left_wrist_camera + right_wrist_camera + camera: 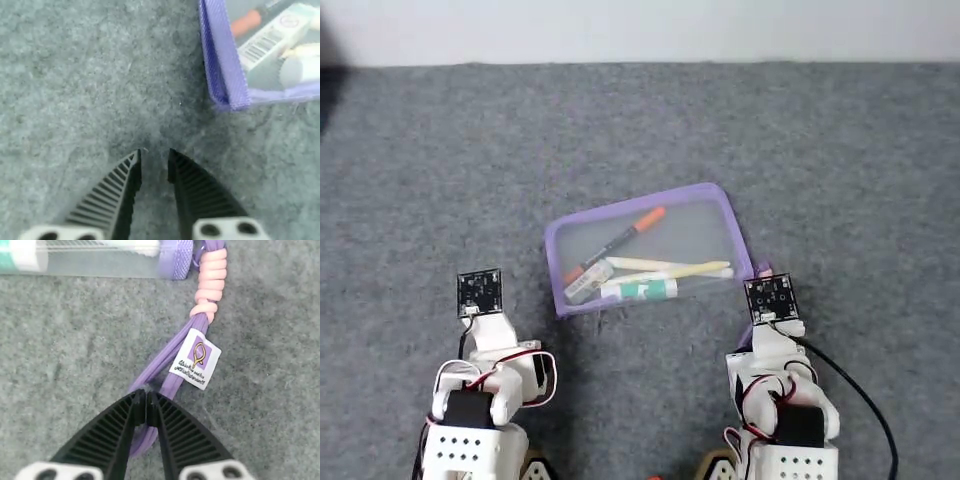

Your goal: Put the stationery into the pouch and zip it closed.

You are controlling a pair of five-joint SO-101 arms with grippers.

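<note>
The clear pouch (pixel 712 226) with purple trim lies flat mid-table. Inside it are an orange-capped pen (pixel 620 240), a pale yellow pen (pixel 672 268) and a white-and-green tube (pixel 640 290). My right gripper (pixel 146 396) is shut on the purple zipper cord (pixel 170 371), which carries a pink coil (pixel 211 280) and a white tag (pixel 196 359), at the pouch's near right corner (pixel 175 260). My left gripper (pixel 155 155) hovers just off the grey carpet, slightly open and holding nothing, a short way from the pouch's near left corner (pixel 222 75).
Grey carpet (pixel 840 160) covers the whole table, with a pale wall edge (pixel 640 30) at the back. Both arm bases (pixel 470 440) (pixel 790 440) stand at the front edge.
</note>
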